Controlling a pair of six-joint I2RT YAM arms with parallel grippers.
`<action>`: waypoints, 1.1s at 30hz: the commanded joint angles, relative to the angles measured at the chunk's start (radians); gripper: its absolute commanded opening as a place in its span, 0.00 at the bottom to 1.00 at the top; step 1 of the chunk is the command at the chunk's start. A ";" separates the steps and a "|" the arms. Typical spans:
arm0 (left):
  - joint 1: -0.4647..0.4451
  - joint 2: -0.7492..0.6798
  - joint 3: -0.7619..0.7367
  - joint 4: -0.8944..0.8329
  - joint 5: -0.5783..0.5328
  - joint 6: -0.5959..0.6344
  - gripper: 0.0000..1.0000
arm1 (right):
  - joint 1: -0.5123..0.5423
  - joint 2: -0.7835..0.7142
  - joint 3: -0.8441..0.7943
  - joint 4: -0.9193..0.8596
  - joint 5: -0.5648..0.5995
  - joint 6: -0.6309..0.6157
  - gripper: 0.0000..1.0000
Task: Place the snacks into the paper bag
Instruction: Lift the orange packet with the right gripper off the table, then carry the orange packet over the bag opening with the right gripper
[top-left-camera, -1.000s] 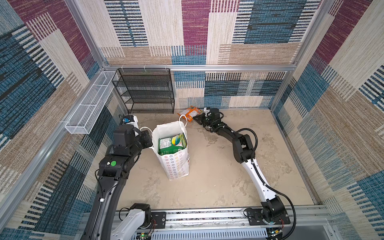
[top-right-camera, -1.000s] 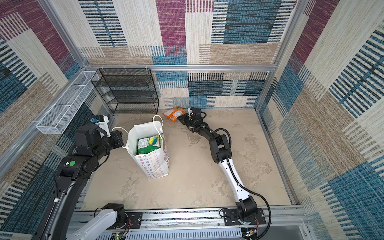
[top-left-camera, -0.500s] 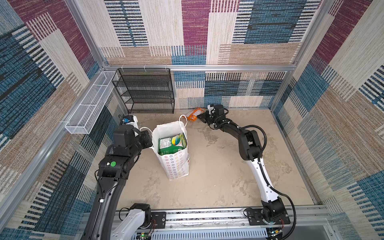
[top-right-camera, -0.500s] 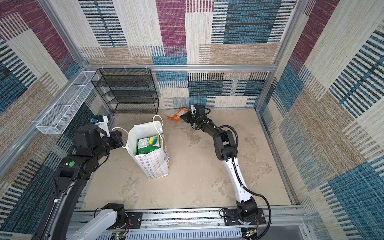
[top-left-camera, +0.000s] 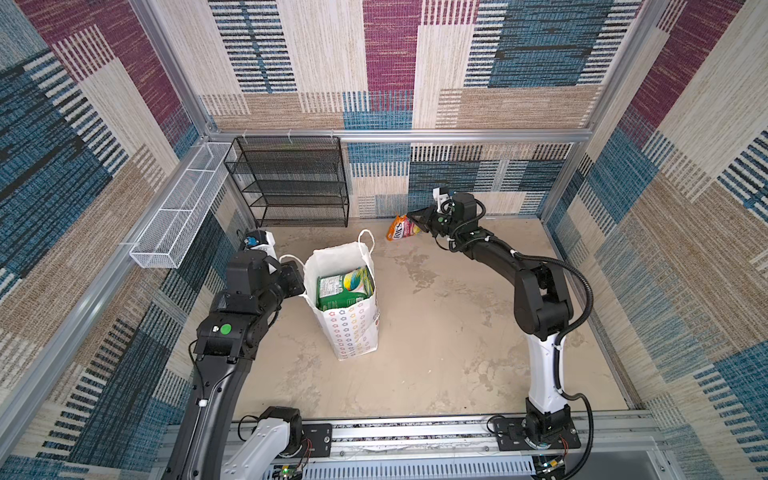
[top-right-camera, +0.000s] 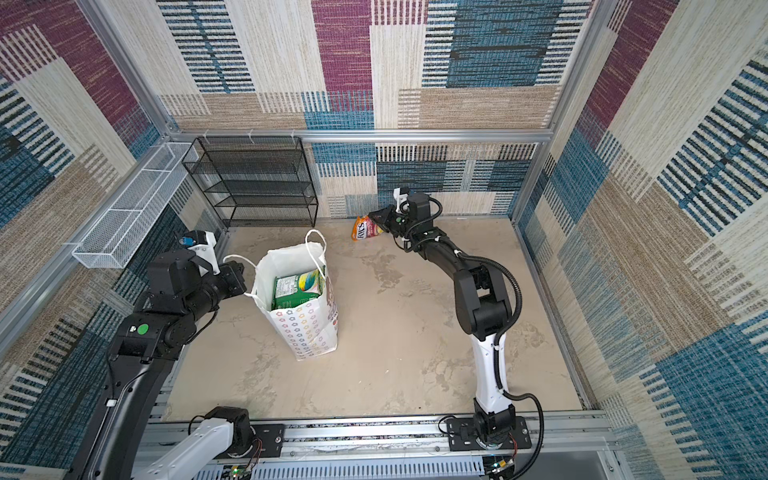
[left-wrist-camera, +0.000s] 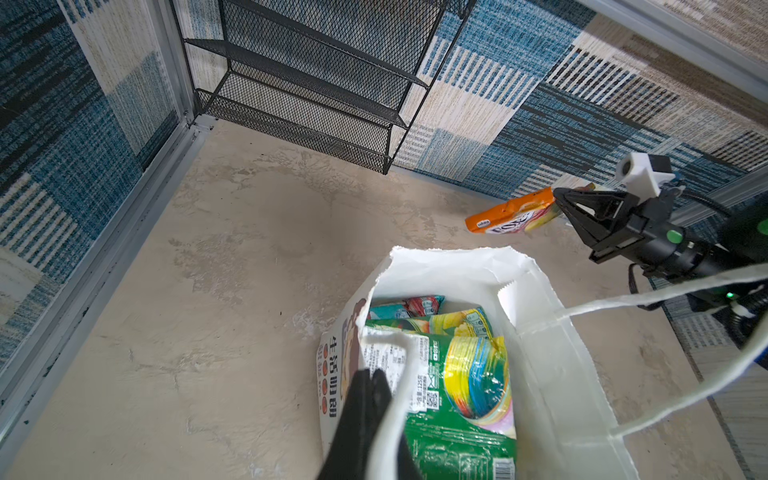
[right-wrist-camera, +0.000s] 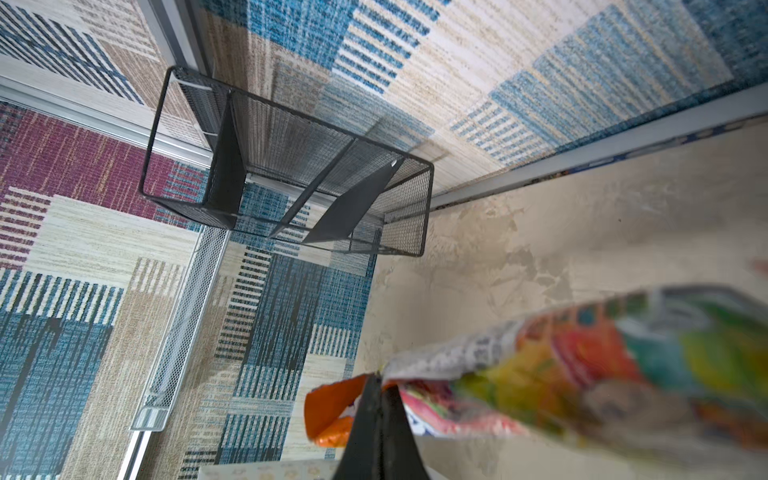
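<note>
Near the back wall, the right claw (top-left-camera: 415, 217) is clamped on a glossy orange candy packet (top-left-camera: 398, 229), lifted for bagging, while the left claw (left-wrist-camera: 370, 388) pinches the rim of the tall white paper bag (top-left-camera: 353, 332), presumably to hold it open.

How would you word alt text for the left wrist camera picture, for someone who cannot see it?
Looking down into an open white paper carrier bag holding glossy green snack packets, held at its near rim by the shut left pincer. Beyond, the right pincer holds an orange glossy packet above the floor.
</note>
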 joint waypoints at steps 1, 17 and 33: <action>0.001 -0.003 0.004 0.038 0.002 0.010 0.02 | -0.002 -0.083 -0.056 0.092 -0.004 -0.007 0.00; 0.002 -0.005 0.004 0.039 0.010 0.010 0.02 | 0.012 -0.353 -0.114 -0.026 -0.031 -0.039 0.00; 0.001 -0.009 0.005 0.041 0.015 0.007 0.02 | 0.258 -0.382 0.240 -0.290 0.004 -0.181 0.00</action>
